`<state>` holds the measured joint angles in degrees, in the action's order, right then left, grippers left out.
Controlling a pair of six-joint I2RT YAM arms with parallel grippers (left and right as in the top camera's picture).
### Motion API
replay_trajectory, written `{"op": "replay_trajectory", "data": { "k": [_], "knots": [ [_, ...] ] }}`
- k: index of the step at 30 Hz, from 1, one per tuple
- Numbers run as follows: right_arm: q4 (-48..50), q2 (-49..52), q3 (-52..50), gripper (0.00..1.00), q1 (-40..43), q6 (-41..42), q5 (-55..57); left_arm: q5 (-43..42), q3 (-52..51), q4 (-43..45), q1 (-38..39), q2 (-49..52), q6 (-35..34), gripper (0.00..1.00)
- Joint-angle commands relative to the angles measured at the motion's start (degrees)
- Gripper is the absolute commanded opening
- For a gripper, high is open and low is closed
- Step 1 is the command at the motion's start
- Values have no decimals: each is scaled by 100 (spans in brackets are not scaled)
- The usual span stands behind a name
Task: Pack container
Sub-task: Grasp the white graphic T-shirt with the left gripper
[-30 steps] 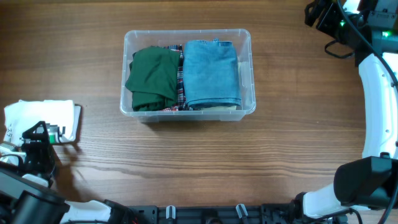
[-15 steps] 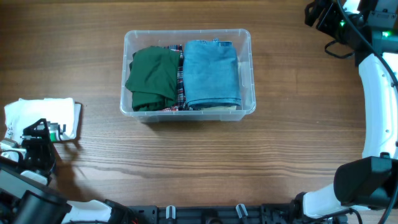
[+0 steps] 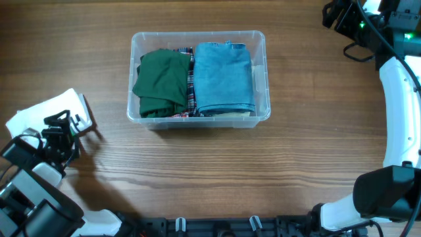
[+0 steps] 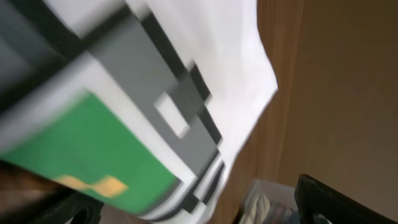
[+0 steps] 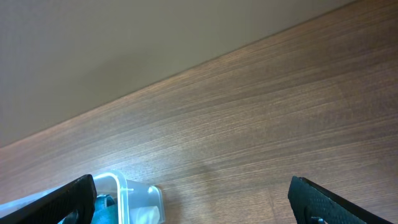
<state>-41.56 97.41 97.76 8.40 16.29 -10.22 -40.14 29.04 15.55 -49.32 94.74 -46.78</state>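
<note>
Container [image 3: 266, 72], clear plastic, holds green garment [image 3: 161, 82], denim [image 3: 223, 78] (plaid cloth [image 3: 191, 89] between); left gripper [image 4: 199, 208], right gripper [image 5: 199, 202] spread.

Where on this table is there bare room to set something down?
Bare wood: between the container and the right arm, and in front of the container. Crowded: inside it, full of folded clothes, and around the white cloth at left.

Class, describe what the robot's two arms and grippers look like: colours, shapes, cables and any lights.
The right arm is a long, white, curved link rising from a black joint housing. A thin black cable and a green light sit near its black right gripper. The left arm is blocky, black and grey, ending in a black left gripper.
</note>
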Motion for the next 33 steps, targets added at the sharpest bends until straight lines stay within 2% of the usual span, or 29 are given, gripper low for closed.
{"op": "replay_trajectory", "data": {
  "k": [1, 7, 12, 15, 17, 22, 25, 29, 33],
  "knots": [
    [15, 63, -37, 100, -9, 39, 39, 1025, -553, -837, 345, 632, -210, 100],
    [17, 63, -37, 100, -9, 39, 39, 1283, -553, -828, 345, 632, -214, 100],
    [15, 63, -37, 100, -9, 39, 39, 1515, -553, -573, 348, 632, -640, 100],
    [15, 63, -37, 100, -9, 39, 39, 1784, -553, -369, 348, 632, -664, 99],
    [15, 63, -37, 100, -9, 39, 39, 1978, -553, -219, 348, 632, -664, 94],
    [17, 63, -37, 100, -9, 39, 39, 2374, -553, 105, 348, 632, -662, 73],
    [17, 63, -37, 100, -9, 37, 39, 2597, -553, 262, 348, 632, -662, 68],
    [15, 63, -37, 100, -9, 39, 39, 2675, -553, 553, 348, 632, -662, 67],
    [17, 63, -37, 100, -9, 39, 39, 2673, -553, 623, 348, 632, -662, 55]
  ]
}}
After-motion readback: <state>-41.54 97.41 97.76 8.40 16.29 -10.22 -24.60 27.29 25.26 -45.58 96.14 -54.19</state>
